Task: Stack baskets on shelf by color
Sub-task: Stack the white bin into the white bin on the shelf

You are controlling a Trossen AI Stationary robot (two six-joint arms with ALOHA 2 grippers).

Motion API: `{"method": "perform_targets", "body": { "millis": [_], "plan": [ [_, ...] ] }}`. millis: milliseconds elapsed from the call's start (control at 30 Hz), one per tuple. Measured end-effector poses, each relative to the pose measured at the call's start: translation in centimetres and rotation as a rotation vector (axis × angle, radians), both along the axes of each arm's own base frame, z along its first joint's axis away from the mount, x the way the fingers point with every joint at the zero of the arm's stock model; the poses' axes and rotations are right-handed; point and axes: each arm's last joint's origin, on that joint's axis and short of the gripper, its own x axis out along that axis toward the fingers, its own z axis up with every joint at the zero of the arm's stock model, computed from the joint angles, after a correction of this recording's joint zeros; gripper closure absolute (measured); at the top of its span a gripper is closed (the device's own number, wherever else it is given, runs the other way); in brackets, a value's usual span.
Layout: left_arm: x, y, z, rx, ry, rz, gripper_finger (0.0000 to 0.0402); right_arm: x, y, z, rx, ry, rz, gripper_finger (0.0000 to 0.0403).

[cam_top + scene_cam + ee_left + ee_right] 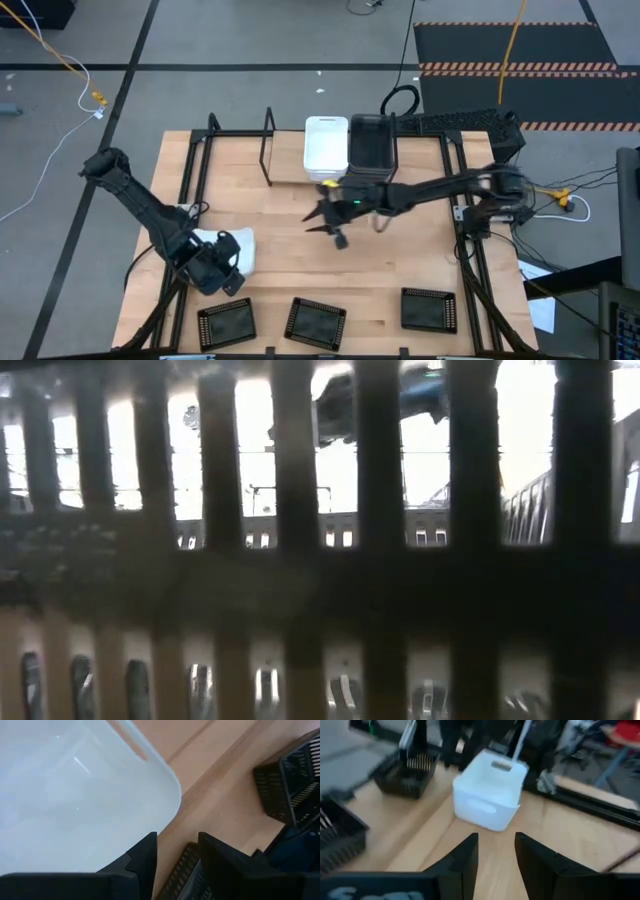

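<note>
The left gripper (222, 262) is sitting over a white basket (238, 250) near the table's front left. The right gripper (330, 228) is hovering mid-table, before a white bin (325, 148) and dark bin (371, 145) on the shelf (268, 150). Three black trays (316, 321) are lining the front edge.

The desk (400, 260) was pale wood with a smooth, matt grain, framed by thin black metal rods (268, 145). The white basket (75, 795) was smooth plastic with a soft gloss that caught light streaks. The black trays (316, 322) were matt gridded plastic, and the dark basket (372, 145) on the shelf looked dull plastic too. The left gripper's fingers (142, 862) were matt black.
</note>
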Motion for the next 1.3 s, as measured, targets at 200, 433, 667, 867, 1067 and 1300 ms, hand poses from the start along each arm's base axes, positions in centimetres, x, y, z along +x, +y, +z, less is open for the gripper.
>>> {"method": "perform_targets", "body": {
  "millis": [200,433,667,867,1067,1300],
  "plan": [
    [-0.8,-0.3,-0.1,0.022,0.023,0.022,0.0255,7.9,0.5,-0.6,-0.206,0.053,0.148,0.0282],
    [-1.8,0.5,-0.5,0.121,0.093,0.046,0.0254,14.5,2.7,-2.0,-0.436,-0.013,0.3,0.0274],
    [-2.0,0.7,-0.5,0.148,0.116,0.042,0.0254,17.3,4.3,-5.0,-0.655,-0.044,0.314,0.0206],
    [-2.1,0.8,-0.5,0.159,0.124,0.038,0.0254,17.7,4.1,-7.7,-0.73,-0.01,0.338,0.0168],
    [-2.1,0.8,-0.6,0.161,0.126,0.039,0.0254,17.8,3.6,-8.2,-0.736,0.01,0.341,0.0204],
    [-2.1,0.8,-0.5,0.162,0.123,0.039,0.0254,16.4,3.6,-7.1,-0.747,0.139,0.405,0.0311]
  ]
}}
